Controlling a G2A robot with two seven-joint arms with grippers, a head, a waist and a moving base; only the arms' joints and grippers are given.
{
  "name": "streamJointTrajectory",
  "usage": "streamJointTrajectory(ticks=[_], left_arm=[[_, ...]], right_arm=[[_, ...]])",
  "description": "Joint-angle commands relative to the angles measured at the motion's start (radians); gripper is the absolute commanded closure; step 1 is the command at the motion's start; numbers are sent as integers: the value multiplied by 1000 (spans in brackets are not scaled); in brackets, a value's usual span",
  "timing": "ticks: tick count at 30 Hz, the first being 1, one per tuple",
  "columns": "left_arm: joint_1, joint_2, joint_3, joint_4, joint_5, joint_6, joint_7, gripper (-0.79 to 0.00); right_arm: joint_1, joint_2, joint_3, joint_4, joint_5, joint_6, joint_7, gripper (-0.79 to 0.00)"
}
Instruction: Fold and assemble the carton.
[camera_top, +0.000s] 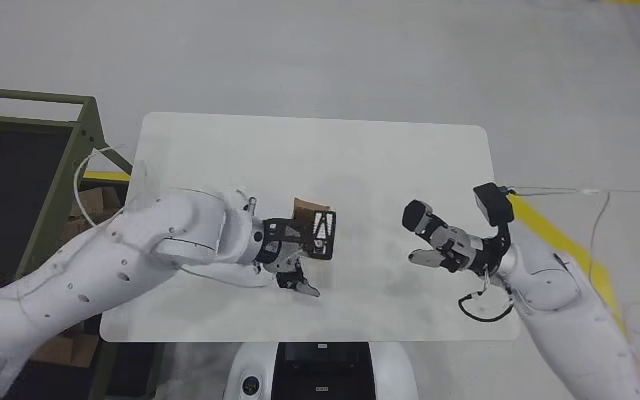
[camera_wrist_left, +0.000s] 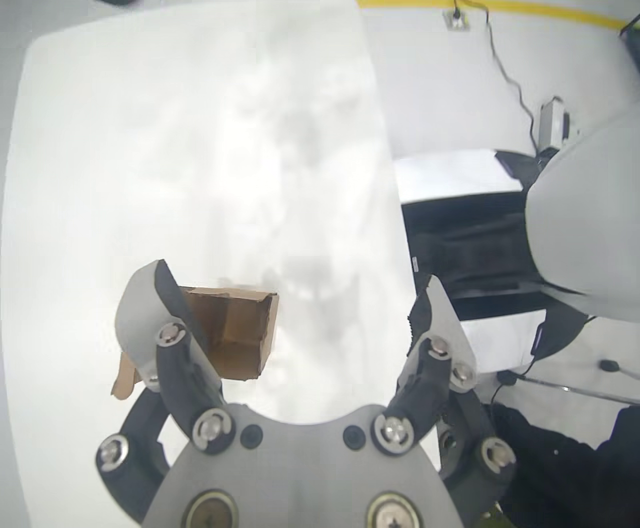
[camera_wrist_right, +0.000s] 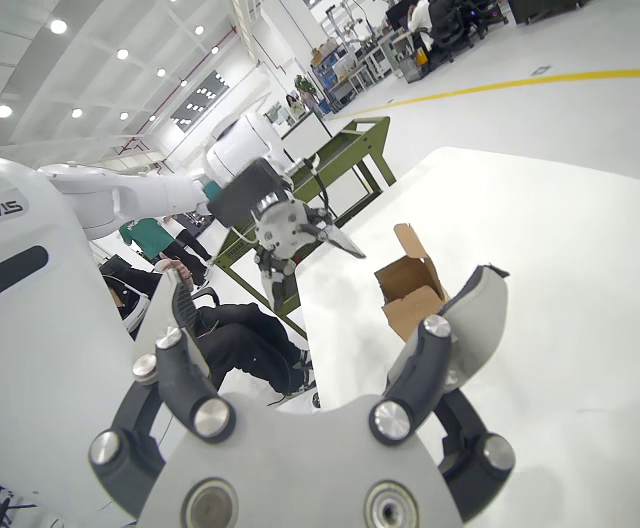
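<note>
Carton of brown cardboard (camera_top: 308, 210) (camera_wrist_left: 235, 330) (camera_wrist_right: 410, 295), small, open-topped, one flap raised, stands near the middle of the white rectangular table (camera_top: 350, 160). Left gripper (camera_top: 318, 262) (camera_wrist_left: 295, 275), spread and empty, hovers well above the carton, not touching it. Right gripper (camera_top: 412, 237) (camera_wrist_right: 332, 274), likewise spread and empty, is well apart, toward the table's right edge.

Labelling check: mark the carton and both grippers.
carton (camera_wrist_left: 235, 330), left wrist view, inner wall.
left gripper (camera_wrist_left: 296, 272), left wrist view, midway between fingertips.
right gripper (camera_wrist_right: 332, 272), right wrist view, midway between fingertips.
</note>
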Motion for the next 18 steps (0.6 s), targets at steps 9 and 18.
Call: streamJointTrajectory(ticks=[9,18], left_arm=[[390,211,-340,92,-69,-322,373,-785],[411,221,-354,91,-64,-322,383,-785]], right_arm=[[-1,10,0,-71,-38,168,110,-785],[0,5,-11,-93,-107,310,54,-785]])
